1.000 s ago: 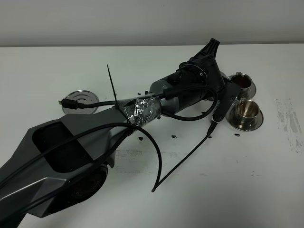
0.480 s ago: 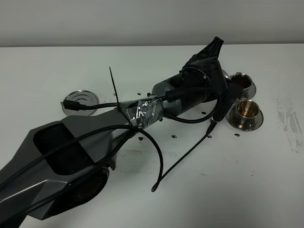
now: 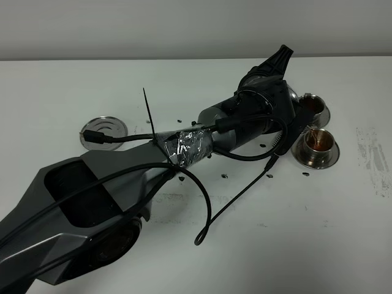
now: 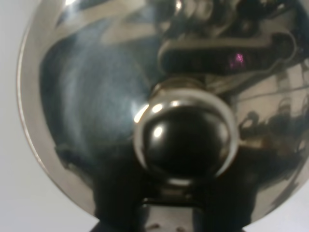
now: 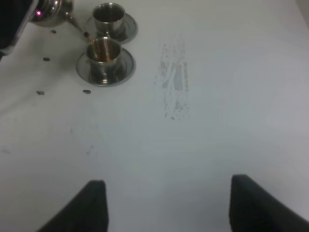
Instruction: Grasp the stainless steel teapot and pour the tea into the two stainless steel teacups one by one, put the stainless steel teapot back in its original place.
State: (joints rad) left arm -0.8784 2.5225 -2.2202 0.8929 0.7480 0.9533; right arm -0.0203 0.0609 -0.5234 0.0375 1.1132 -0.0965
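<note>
The stainless steel teapot (image 4: 96, 96) fills the left wrist view with its domed lid and knob (image 4: 186, 140). My left gripper (image 3: 278, 104) is shut on it and holds it tilted beside the cups, mostly hidden under the arm. From its spout (image 5: 75, 21) a thin stream of tea (image 5: 89, 37) falls into the nearer teacup (image 3: 315, 144) on its saucer. The farther teacup (image 3: 311, 105) holds brown tea. The round steel disc (image 3: 104, 130) lies at the far left. My right gripper (image 5: 169, 208) hangs open over bare table, well away from the cups.
Small dark specks (image 3: 225, 176) dot the white table around the cups. A grey scuffed patch (image 5: 174, 79) marks the surface to the right of the cups. Black cables (image 3: 208, 208) loop off the left arm over the table's middle.
The left wrist has rolled and shifted slightly right, tipping the teapot further. The nearer teacup, which looked empty a second ago, now shows reddish-brown tea.
</note>
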